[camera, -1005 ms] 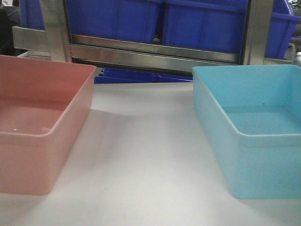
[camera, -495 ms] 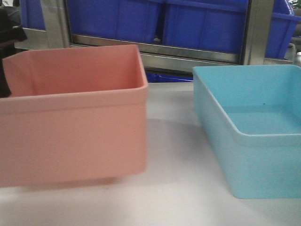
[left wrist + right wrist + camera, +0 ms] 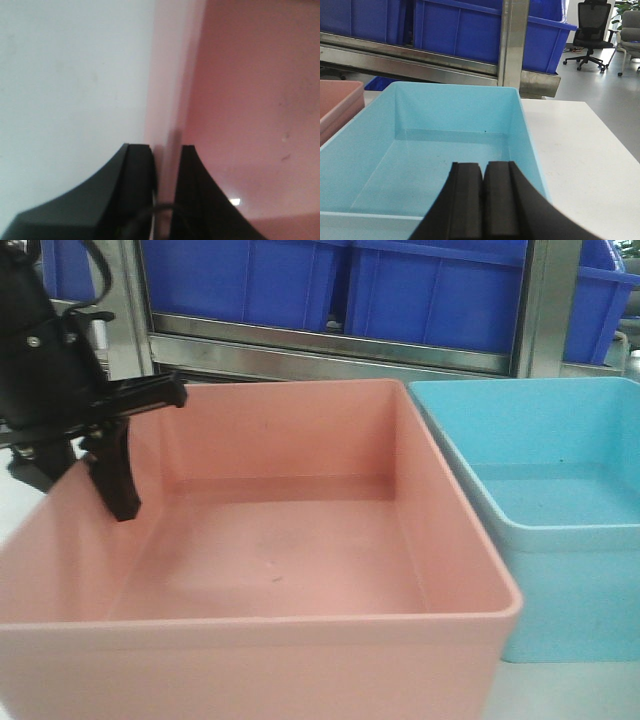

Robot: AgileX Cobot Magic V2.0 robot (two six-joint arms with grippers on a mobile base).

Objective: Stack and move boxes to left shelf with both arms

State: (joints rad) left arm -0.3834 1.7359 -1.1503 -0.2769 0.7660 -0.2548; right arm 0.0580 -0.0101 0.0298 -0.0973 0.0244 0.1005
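White surface (image 3: 75,75) is seen beside the pink tub (image 3: 240,100), its wall clamped by the left gripper (image 3: 167,150), from that wrist. Frontally, 2 tubs are shown side by side. From the right wrist, the right gripper (image 3: 482,170) is seen closed, empty, over the blue tub (image 3: 445,145).

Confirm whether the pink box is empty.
Empty: the pink box shows a bare floor in the front view; only one finger of the left gripper, clamping its wall, reaches inside.

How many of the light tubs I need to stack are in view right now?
2. The pink tub is front left, its left wall pinched by the left gripper; the light blue tub stands on the table beside it, on its right. None seems hidden.
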